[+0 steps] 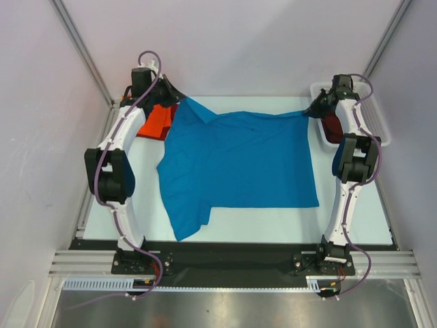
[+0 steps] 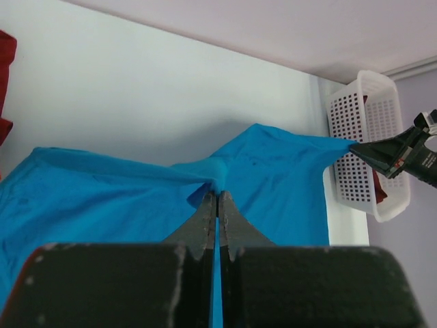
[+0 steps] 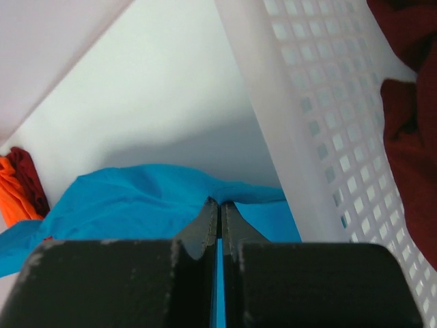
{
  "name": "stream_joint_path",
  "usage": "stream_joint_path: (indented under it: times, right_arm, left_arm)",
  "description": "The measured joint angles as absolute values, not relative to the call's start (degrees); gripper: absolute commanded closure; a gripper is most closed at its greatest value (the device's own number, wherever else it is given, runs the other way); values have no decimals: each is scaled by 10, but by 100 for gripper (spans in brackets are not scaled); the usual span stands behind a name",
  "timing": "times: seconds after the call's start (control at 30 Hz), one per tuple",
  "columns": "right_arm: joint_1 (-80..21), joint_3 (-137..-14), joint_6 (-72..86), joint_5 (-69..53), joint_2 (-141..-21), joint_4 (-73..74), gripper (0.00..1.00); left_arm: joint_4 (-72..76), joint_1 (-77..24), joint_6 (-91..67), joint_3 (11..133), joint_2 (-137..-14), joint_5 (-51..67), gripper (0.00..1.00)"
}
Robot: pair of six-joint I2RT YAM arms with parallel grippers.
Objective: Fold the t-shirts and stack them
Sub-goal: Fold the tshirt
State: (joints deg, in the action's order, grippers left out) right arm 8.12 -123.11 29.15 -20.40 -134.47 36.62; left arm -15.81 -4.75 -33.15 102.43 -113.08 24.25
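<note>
step: blue t-shirt (image 1: 239, 164) held stretched | left pincer (image 1: 179, 102) clamps its edge near worktop (image 1: 273, 224) far-left corner | right pincer (image 1: 308, 113) clamps it near far-right corner | next: lower flat, release, fold

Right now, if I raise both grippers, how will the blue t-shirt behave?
Probably floppy: the blue t-shirt tents into creases where the left gripper and right gripper pinch it, so the middle should sag. Likely light, since thin fingertip pinches hold it. Its near sleeve lies flat and may drag or fold under.
</note>
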Motion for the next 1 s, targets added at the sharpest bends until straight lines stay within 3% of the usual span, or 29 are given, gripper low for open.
stream_joint_path:
  times: [0.5, 1.0]
  right_arm:
    - [81, -1191, 221, -164, -1264, 505, 100]
    - [83, -1103, 171, -150, -1232, 548, 100]
  left_arm:
    - [-235, -53, -346, 827, -997, 233, 100]
    - [-256, -55, -345, 682, -873, 213, 100]
